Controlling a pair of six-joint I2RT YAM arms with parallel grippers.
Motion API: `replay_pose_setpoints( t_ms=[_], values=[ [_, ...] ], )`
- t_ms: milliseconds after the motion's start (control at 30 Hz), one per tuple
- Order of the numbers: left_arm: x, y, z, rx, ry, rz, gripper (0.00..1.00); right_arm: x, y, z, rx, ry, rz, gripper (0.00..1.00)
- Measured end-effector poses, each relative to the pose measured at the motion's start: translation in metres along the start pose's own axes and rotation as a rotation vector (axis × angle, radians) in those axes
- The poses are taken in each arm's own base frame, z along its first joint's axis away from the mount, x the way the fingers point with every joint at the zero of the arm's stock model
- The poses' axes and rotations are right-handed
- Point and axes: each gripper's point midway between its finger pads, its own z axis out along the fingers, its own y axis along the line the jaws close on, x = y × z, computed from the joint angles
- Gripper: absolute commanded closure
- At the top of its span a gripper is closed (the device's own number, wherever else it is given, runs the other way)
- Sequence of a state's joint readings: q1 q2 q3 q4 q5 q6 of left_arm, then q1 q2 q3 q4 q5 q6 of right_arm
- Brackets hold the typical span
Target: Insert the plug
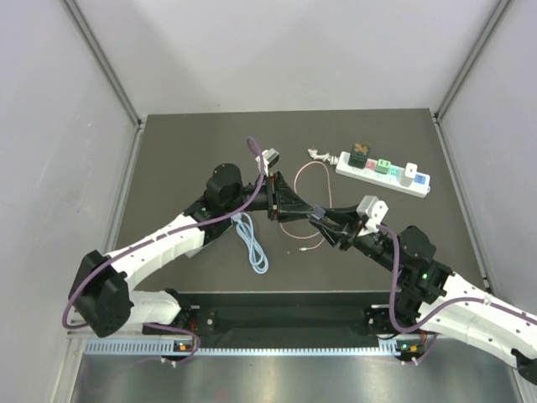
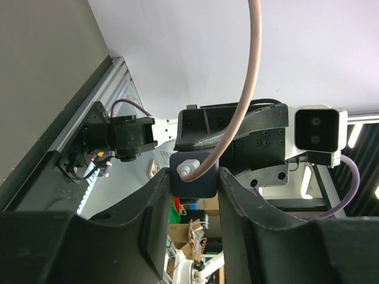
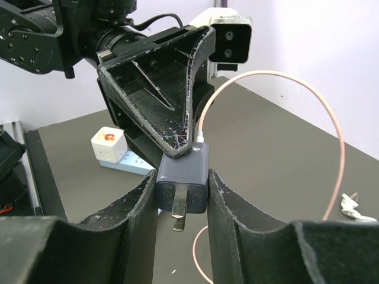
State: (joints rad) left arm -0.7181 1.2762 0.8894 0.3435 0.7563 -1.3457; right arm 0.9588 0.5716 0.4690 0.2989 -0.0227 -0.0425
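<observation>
My left arm reaches diagonally across the table point(image 1: 168, 151) toward its centre. My right arm extends from the opposite side to meet it. The left gripper point(image 2: 190, 180) and the right gripper point(image 3: 182, 177) are both clamped on the dark blue plug point(image 3: 183, 165). The plug is held above the table, prongs toward my right wrist. Its pink cable point(image 3: 331, 118) loops upward. The power strip point(image 1: 383, 171) lies well apart, far right.

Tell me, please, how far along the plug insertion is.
Done: the plug is off the table. In hand: left gripper and right gripper both clamp it in mid-air, prongs showing. Left: carrying it to the power strip and pushing it in.
</observation>
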Motion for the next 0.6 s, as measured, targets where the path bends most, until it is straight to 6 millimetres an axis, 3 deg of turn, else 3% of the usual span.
replay_pose_setpoints(
  t_ms=[100, 133, 233, 267, 367, 467, 600],
  values=[
    [-0.002, 0.001, 0.001, 0.009, 0.005, -0.012, 1.0, 0.001, -0.002, 0.0, 0.009, 0.0, 0.001, 0.95],
    [-0.002, 0.001, 0.002, 0.01, 0.005, -0.017, 1.0, 0.002, -0.003, 0.001, 0.014, 0.002, 0.001, 0.91],
    [-0.005, 0.003, 0.002, 0.009, -0.002, -0.029, 1.0, 0.005, -0.005, 0.002, 0.027, 0.011, 0.009, 0.62],
    [-0.005, 0.005, 0.002, 0.007, -0.003, -0.034, 1.0, 0.006, -0.005, 0.002, 0.029, 0.014, 0.016, 0.41],
    [-0.002, 0.002, 0.002, 0.017, 0.008, -0.035, 1.0, 0.014, -0.003, 0.002, 0.029, 0.044, 0.052, 0.11],
    [0.001, 0.001, 0.003, 0.018, 0.017, -0.029, 1.0, 0.024, -0.002, -0.001, 0.031, 0.088, 0.073, 0.0],
    [0.0, 0.003, 0.002, 0.007, 0.013, -0.035, 1.0, 0.026, -0.003, -0.008, 0.046, 0.102, 0.097, 0.0]
  ],
)
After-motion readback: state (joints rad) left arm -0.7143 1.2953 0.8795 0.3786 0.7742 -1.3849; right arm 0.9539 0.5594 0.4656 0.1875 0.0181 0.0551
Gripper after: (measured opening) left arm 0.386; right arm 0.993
